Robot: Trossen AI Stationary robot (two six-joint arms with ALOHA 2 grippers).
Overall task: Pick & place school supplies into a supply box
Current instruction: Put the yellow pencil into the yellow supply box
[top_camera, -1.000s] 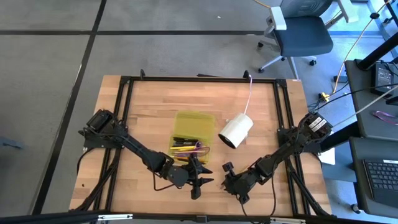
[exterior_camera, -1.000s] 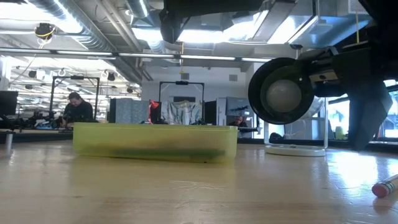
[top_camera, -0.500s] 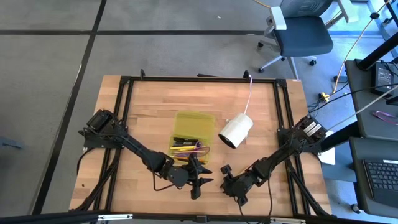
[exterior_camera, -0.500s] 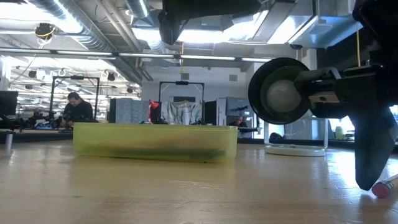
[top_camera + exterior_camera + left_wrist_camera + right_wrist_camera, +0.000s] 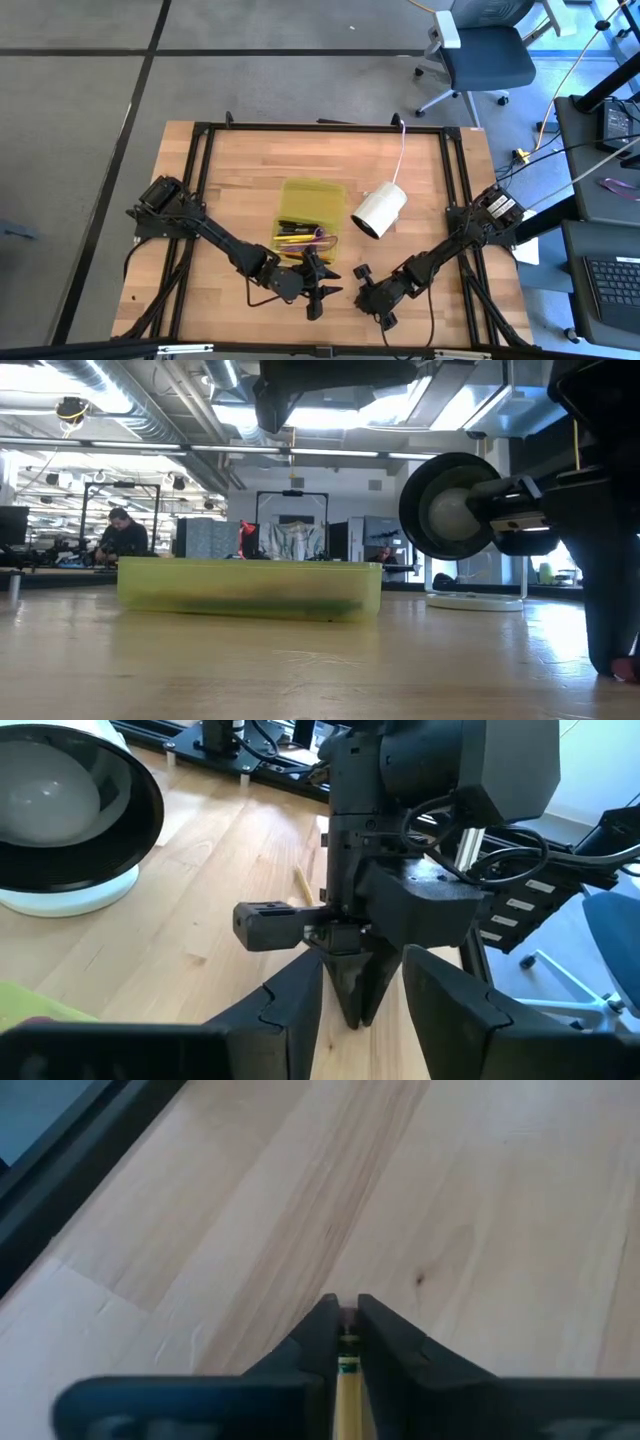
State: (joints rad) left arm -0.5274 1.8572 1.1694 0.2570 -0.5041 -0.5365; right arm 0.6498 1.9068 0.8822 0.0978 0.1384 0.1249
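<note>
Fingers (image 5: 322,1342) of the right gripper (image 5: 343,1315) pinch a yellow pencil (image 5: 347,1385), tips down on the table (image 5: 420,200) near its front edge. Left gripper (image 5: 318,297), fingers spread, hovers just left of it. Farther back, the supply box (image 5: 311,194) holds pens.

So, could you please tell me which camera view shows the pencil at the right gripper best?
The right wrist view: the yellow pencil lies between the right gripper's fingers, which are closed on it. The low view shows only its pink eraser end beside a dark finger. The left wrist view shows a short stretch of it on the wood. The high view hides it.
</note>
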